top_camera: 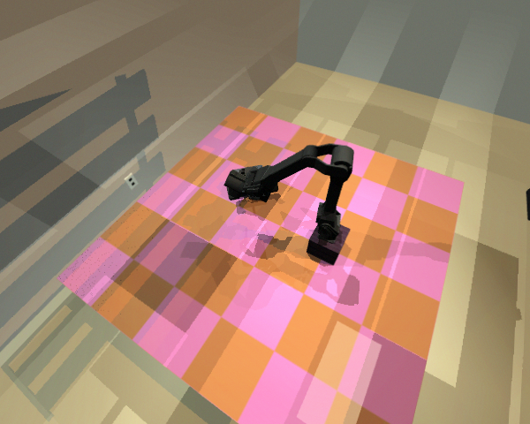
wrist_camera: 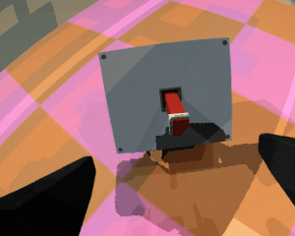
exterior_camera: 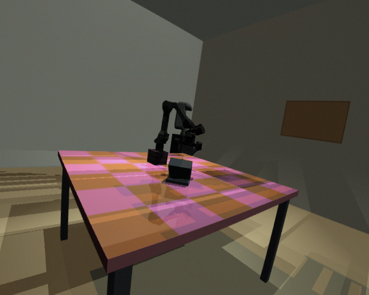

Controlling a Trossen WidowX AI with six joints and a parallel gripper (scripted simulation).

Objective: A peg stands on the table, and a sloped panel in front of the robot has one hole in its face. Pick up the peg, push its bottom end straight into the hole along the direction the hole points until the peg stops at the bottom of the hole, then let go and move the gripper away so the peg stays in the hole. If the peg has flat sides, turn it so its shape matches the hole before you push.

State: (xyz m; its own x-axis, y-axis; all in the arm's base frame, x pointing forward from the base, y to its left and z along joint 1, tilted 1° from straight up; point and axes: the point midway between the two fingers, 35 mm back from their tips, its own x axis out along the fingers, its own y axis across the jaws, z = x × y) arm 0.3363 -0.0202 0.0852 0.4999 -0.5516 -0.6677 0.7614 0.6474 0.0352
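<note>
The grey sloped panel (wrist_camera: 133,93) (exterior_camera: 180,168) faces the camera in the wrist view; the exterior view shows its dark back. A red flat-sided peg (wrist_camera: 174,104) with a pale band near its outer end stands in the square hole (wrist_camera: 162,101) and sticks out of the face. How deep its bottom end sits cannot be told. My gripper (wrist_camera: 178,155) is open and empty, its black fingers wide apart to the left and right of the peg's outer end, not touching it. In the top view the arm hides the panel and peg.
The arm's dark base block (top_camera: 325,246) (exterior_camera: 157,157) stands on the pink and orange checkered table (top_camera: 268,291) (exterior_camera: 114,203). The panel has a low foot plate (exterior_camera: 177,181) on the table. Shadows fall below the panel in the wrist view.
</note>
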